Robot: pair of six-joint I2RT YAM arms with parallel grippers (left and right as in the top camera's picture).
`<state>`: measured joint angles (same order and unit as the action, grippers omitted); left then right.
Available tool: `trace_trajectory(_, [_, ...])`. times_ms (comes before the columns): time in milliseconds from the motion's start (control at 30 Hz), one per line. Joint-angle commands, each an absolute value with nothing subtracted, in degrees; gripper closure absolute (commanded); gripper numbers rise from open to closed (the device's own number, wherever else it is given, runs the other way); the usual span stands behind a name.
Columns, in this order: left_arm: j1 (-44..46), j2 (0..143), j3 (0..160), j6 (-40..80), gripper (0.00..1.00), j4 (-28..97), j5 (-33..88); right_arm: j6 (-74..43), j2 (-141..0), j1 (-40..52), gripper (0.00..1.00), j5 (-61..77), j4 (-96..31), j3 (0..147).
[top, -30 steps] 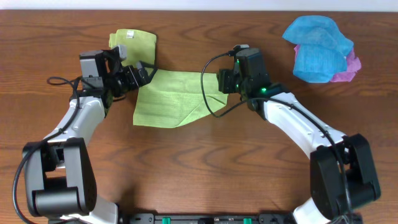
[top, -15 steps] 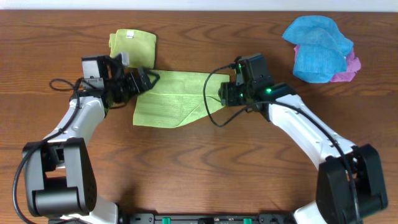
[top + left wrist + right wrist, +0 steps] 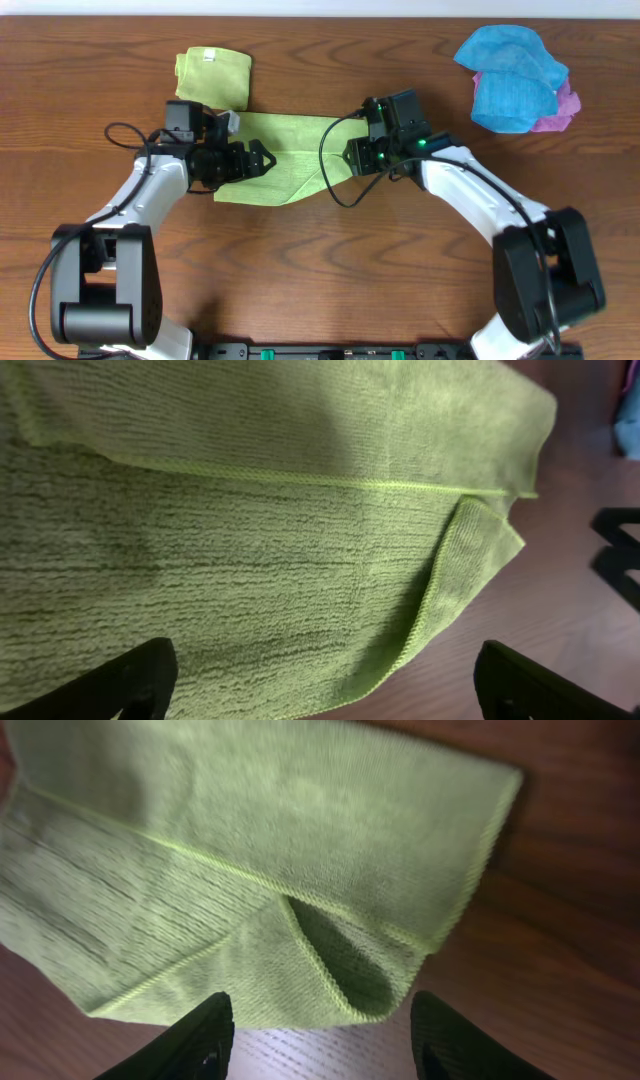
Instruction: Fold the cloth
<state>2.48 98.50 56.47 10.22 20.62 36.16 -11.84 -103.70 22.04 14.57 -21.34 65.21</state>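
Left gripper (image 3: pixel 263 160) farther from folded cloth (image 3: pixel 215 78)

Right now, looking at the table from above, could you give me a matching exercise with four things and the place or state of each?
Things:
1. the cloth
2. labelled green cloth
3. blue cloth
4. left tool

Places or states:
A. crumpled on a pink cloth, at the right
B. wide open, over the left part of the cloth
C. spread in the middle, partly folded over
D. folded small, at the back left

Pairs: 1-C, 2-D, 3-A, 4-B
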Motion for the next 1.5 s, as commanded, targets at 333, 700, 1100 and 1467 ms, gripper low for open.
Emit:
trace_trajectory(333, [3.0,101.4,56.4,8.7,0.19,22.9,29.8,-10.2,-109.9,20.9,0.44,19.0,-17.5,65.9])
trace_trajectory(700, [3.0,104.5,56.4,8.8,0.34,23.5,30.0,-10.2,-111.0,20.9,0.45,21.5,-16.1,65.9])
trace_trajectory(1100, [3.0,104.5,56.4,8.8,0.44,23.8,30.0,-10.2,-114.3,21.0,0.46,27.4,-14.1,65.9])
trace_trajectory(1467, [3.0,104.5,56.4,9.0,0.49,23.8,30.0,-10.0,-113.7,21.0,0.70,38.6,-17.9,66.0])
